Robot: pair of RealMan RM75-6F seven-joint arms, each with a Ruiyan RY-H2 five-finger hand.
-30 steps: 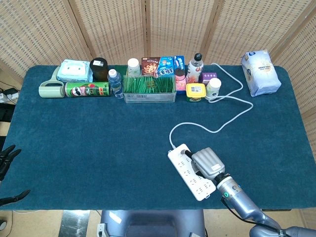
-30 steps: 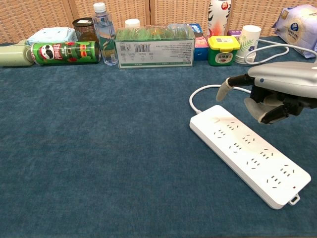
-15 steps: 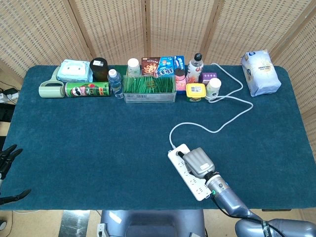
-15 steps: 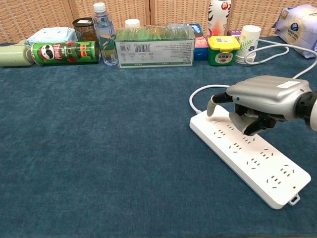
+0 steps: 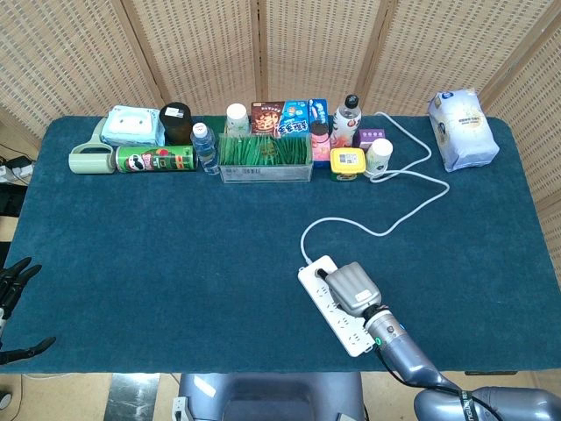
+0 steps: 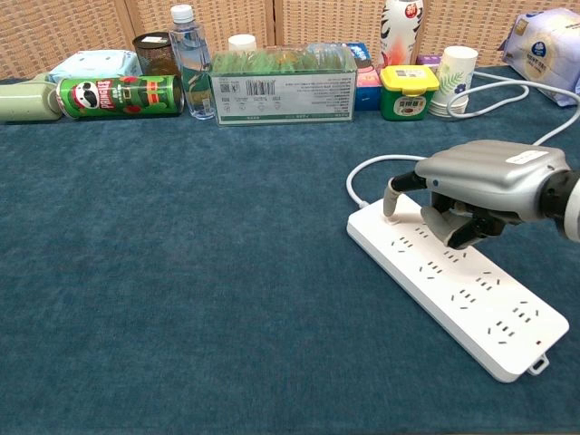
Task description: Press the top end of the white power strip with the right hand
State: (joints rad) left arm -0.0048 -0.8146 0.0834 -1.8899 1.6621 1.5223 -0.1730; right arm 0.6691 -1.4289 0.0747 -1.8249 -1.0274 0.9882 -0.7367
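White power strip (image 6: 458,290) lies flat on the blue cloth table (image 5: 158,254), near the front edge, right of centre, set diagonally: cord end points toward the back-left, other end toward the front-right. Long white slab with rounded corners and rows of sockets along the top face. A small tab sticks out at the near corner. Its white cord (image 5: 386,224) leaves the top end, loops back over the cloth and runs up toward the row of items at the far edge.

Right hand (image 6: 471,186) sits palm-down over the top end of the strip. One fingertip (image 6: 393,205) points down onto the strip's surface near the cord end and looks to be touching it; the other fingers are curled in under the palm, holding nothing. From the head view the hand covers the middle of the strip's upper half.

Left hand (image 5: 13,289) is at the far left edge, off the table, dark fingers spread apart, holding nothing.

Along the back edge: green chips can (image 5: 155,159) lying on its side, water bottle (image 5: 204,147), clear box of green stuff (image 5: 265,156), yellow-lidded jar (image 5: 347,162), paper cup (image 5: 379,156). White bag (image 5: 462,127) sits at the back-right corner.
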